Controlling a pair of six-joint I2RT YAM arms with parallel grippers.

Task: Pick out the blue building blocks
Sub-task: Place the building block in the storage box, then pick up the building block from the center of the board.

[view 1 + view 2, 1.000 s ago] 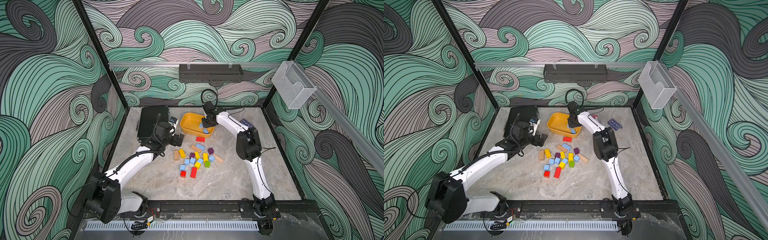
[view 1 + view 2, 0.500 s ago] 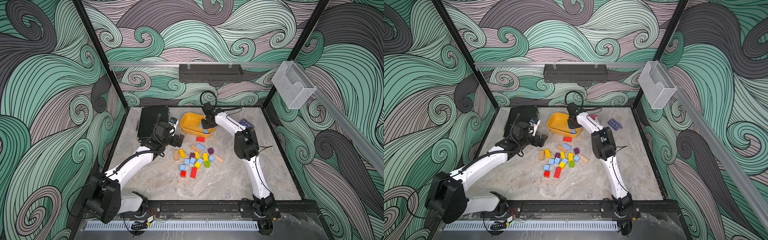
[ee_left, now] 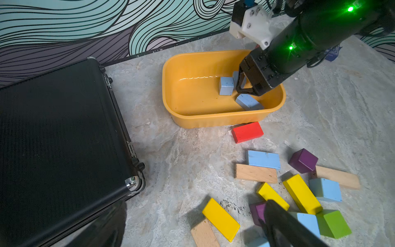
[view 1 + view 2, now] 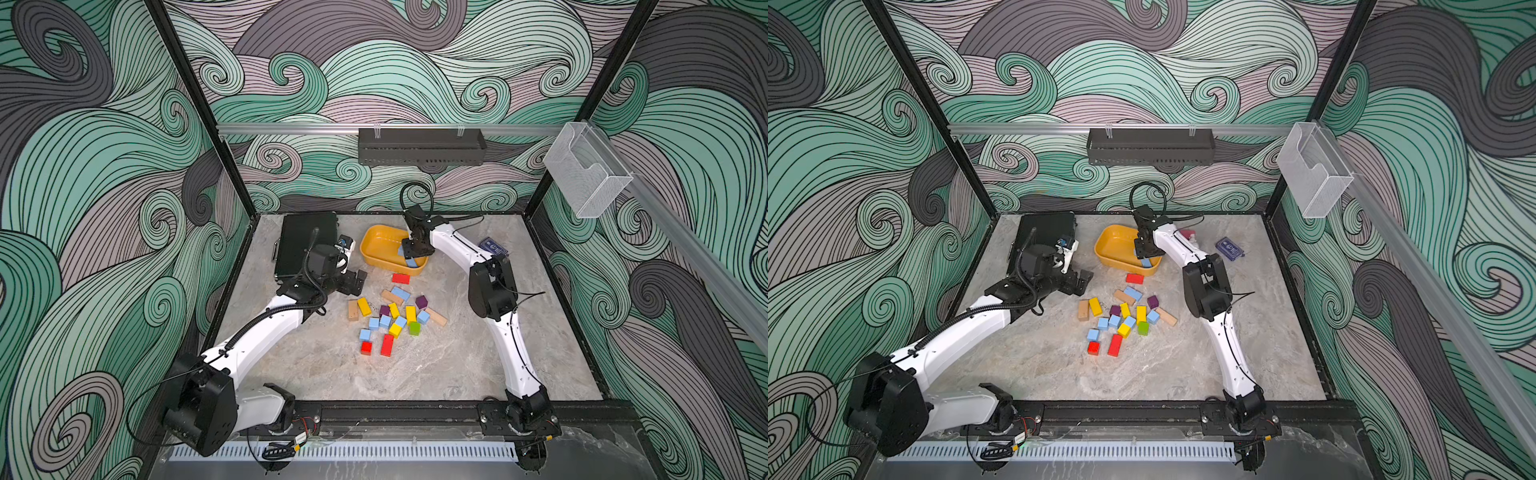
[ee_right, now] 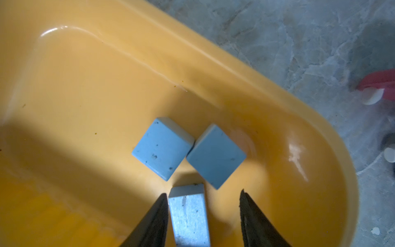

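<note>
Blue blocks (image 5: 162,147): three in yellow tub (image 5: 85,64); six on table (image 4: 415,374).

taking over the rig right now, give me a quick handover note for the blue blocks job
Left hand: open, empty, above the table.
Right hand: open inside the yellow tub, a blue brick unclamped between its fingers.
Done: three blue blocks in the tub, that brick plus two blue cubes.
Left: six on the table among other colours, one long blue brick and five loose blue cubes.
</note>
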